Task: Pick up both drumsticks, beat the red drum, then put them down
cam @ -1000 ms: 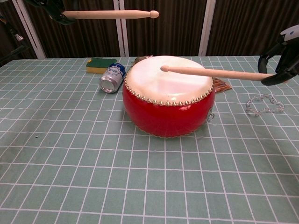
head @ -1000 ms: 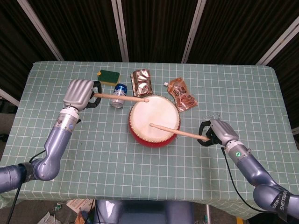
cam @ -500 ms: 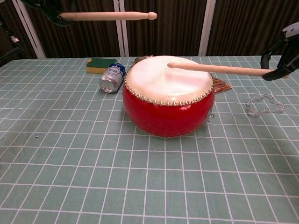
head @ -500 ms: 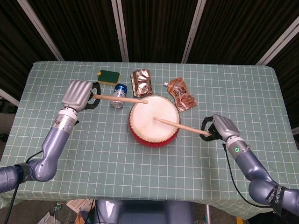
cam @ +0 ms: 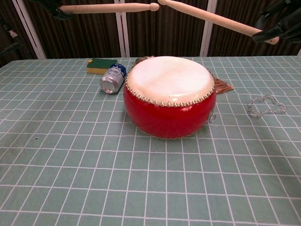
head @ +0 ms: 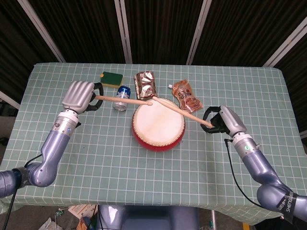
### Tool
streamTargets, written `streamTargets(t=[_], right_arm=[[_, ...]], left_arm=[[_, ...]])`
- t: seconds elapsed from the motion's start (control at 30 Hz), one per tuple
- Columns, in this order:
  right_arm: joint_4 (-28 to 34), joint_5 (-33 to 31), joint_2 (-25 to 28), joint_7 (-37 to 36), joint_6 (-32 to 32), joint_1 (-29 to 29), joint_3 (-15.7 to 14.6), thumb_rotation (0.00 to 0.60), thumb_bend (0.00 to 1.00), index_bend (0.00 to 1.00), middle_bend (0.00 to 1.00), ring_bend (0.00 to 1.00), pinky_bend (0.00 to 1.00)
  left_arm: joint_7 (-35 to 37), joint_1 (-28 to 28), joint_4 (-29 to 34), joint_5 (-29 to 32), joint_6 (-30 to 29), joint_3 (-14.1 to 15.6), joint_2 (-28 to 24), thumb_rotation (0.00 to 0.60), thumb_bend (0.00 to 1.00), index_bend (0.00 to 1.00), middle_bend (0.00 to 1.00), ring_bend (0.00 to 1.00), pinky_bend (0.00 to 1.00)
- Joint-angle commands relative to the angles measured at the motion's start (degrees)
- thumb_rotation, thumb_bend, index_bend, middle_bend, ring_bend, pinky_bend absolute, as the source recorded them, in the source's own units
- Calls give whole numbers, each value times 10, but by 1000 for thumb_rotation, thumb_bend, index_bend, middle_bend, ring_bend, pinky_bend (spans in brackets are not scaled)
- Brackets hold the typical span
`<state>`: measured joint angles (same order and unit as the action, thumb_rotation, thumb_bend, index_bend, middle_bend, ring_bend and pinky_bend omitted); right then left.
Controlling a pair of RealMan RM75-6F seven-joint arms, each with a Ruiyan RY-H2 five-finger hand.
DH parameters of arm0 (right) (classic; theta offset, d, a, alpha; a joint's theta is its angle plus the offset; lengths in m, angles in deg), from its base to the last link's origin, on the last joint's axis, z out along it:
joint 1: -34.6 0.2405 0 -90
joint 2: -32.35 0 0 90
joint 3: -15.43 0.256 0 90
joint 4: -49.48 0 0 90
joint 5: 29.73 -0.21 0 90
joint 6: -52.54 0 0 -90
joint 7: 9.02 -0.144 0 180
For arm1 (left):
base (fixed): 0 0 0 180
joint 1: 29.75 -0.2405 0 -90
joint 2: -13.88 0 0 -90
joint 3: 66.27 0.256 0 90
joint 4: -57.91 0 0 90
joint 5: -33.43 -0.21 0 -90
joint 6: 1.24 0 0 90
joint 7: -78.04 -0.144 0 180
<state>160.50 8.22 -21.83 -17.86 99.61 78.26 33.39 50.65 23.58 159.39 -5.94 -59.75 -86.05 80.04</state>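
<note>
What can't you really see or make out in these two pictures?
- Left hand: chest view's top edge nearly cuts it off.
- Clear plastic object right of the red drum: the right hand hides it in head view.
- Blue can label: too small to read.

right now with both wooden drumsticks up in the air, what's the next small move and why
Probably draw the right hand up and back so its wooden drumstick is level beside the left one. Both sticks hang clear above the drumhead, touching nothing, and the left hand holds its wooden drumstick level.
</note>
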Motion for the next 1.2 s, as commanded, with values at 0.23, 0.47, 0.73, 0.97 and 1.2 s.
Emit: streamTargets(t=[0.23,0.47,0.73,0.97,1.2], right_arm=[[-86,34,-112,127,32,23,-67,600,638,958,1000,1000,1000],[-140,25,-167,344,104,58,-142,600,639,958,1000,1000,1000],[-104,-27,-140,314,164,41,-81,600,639,958,1000,1000,1000],[-81,-22,-98,254,185,11,-43,600,639,958,1000,1000,1000],[-79,-3,-67,209,165,-18,-37,600,639,958,1000,1000,1000]], left_arm=[[4,-6,-3,-8,6,19,-7,600,568,796,1000,1000,1000],[0,-7,-5,-9,12,34,-9,600,568,795,1000,1000,1000],[0,-3,6,-14,3,33,-5,600,568,795,1000,1000,1000],[-12,8,19,-12,-8,28,0,600,568,795,1000,1000,1000],[-41,35,27,9,-26,18,27,600,568,795,1000,1000,1000]])
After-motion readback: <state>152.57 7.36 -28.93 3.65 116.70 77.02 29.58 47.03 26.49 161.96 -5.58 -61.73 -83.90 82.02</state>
